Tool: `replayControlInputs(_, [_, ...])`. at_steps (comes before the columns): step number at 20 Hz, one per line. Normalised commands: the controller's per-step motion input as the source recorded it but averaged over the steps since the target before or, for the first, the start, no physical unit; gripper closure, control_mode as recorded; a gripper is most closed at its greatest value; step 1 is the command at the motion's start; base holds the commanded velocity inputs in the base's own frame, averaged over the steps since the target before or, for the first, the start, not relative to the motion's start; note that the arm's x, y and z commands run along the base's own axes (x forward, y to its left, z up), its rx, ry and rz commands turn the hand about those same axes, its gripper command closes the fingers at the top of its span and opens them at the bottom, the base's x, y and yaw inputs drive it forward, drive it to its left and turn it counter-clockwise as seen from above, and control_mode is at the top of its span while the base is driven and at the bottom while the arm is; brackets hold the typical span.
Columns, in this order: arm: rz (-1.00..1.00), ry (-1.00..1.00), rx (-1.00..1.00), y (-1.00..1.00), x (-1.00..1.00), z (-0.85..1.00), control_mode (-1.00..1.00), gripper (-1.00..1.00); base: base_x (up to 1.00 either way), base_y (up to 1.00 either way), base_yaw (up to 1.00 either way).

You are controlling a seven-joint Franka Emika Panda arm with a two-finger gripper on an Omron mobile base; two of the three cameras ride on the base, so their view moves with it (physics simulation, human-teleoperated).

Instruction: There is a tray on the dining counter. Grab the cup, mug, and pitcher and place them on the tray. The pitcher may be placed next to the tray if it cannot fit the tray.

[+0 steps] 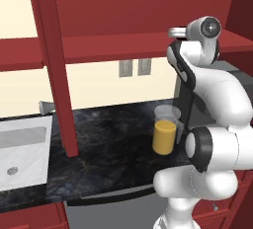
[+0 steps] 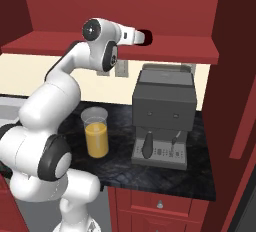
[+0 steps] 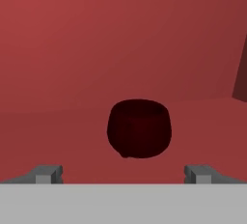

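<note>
In the hand view, the dark red mug (image 3: 139, 128) stands upright on a red shelf, straight ahead of my gripper (image 3: 124, 175). The gripper is open, its fingertips (image 3: 48, 174) spread wider than the mug and short of it, with nothing between them. My arm reaches up to the shelf above the counter, and the hand (image 2: 141, 37) points into the shelf's shadow. The pitcher (image 1: 164, 132) (image 2: 96, 135), clear with orange liquid, stands on the narrow black countertop below the arm. The tray, the cup and the dining counter are out of view.
A grey coffee machine (image 2: 162, 116) stands on the countertop right of the pitcher. A white sink (image 1: 22, 149) lies at the left. An open red cabinet door, seen edge-on, hangs from above between sink and pitcher. Red cabinet walls enclose the shelf.
</note>
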Motion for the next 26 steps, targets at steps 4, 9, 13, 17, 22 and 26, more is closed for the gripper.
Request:
replayControlInputs(4, [0.0, 0.0, 0.0, 0.0, 0.12, -0.07, -1.0, -1.0, 0.0, 0.0, 0.0])
replayControlInputs(9, [0.0, 0.0, 0.0, 0.0, 0.03, -0.12, -1.0, -1.0, 0.0, 0.0, 0.0])
replayControlInputs(13, [0.0, 0.0, 0.0, 0.0, 0.15, -0.06, -1.0, -1.0, 0.0, 0.0, 0.0])
replayControlInputs(17, [0.0, 0.0, 0.0, 0.0, 0.28, -0.05, -1.0, -1.0, 0.0, 0.0, 0.0])
replayControlInputs(22, [0.0, 0.0, 0.0, 0.0, 0.3, -0.02, -1.0, -1.0, 0.0, 0.0, 0.0])
replayControlInputs(26, [0.0, 0.0, 0.0, 0.0, 0.27, 0.0, -1.0, -1.0, 0.0, 0.0, 0.0])
